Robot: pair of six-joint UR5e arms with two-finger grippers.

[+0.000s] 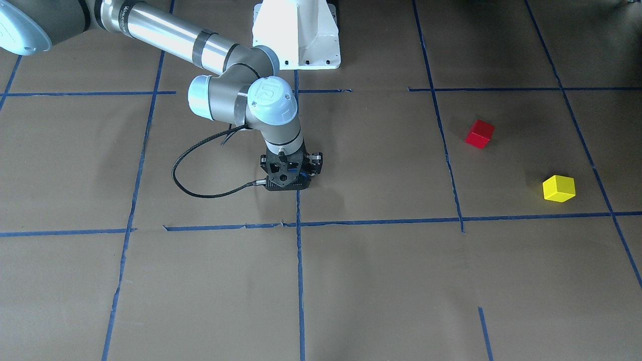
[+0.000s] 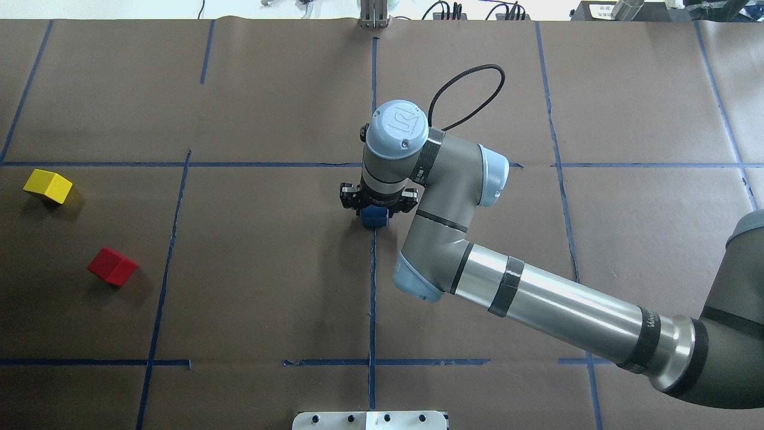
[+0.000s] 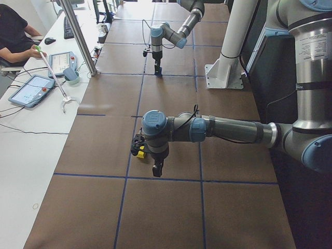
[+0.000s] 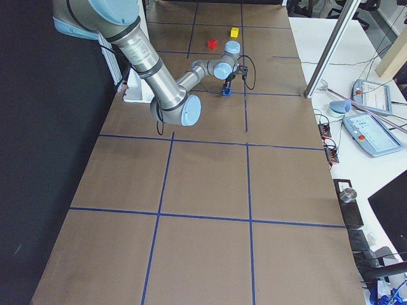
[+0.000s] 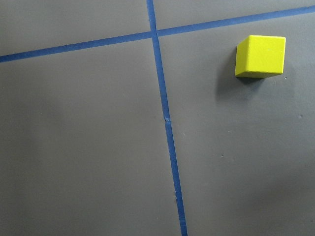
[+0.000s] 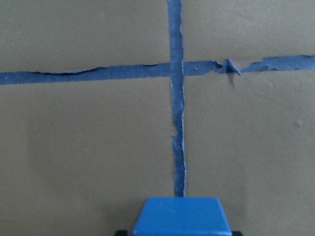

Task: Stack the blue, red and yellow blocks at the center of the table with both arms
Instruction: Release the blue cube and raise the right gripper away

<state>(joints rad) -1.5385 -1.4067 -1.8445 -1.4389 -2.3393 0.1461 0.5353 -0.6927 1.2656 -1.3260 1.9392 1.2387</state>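
Note:
My right gripper (image 2: 375, 209) is opening around the blue block (image 2: 374, 218), low over the tape crossing at the table's centre. The block fills the bottom edge of the right wrist view (image 6: 181, 216). The red block (image 2: 112, 266) and the yellow block (image 2: 48, 186) lie apart on the table's left side, also seen in the front view as red (image 1: 480, 134) and yellow (image 1: 558, 188). My left gripper (image 3: 156, 170) shows only in the exterior left view, hanging near the yellow block (image 3: 138, 152); I cannot tell whether it is open. The left wrist view shows the yellow block (image 5: 261, 55) from above.
Blue tape lines (image 2: 373, 298) divide the brown paper table into squares. The white robot base (image 1: 297, 32) stands at the table's robot side. A side desk with tablets (image 3: 31, 88) and a metal pole (image 3: 78, 36) runs along the operators' side, where a person sits.

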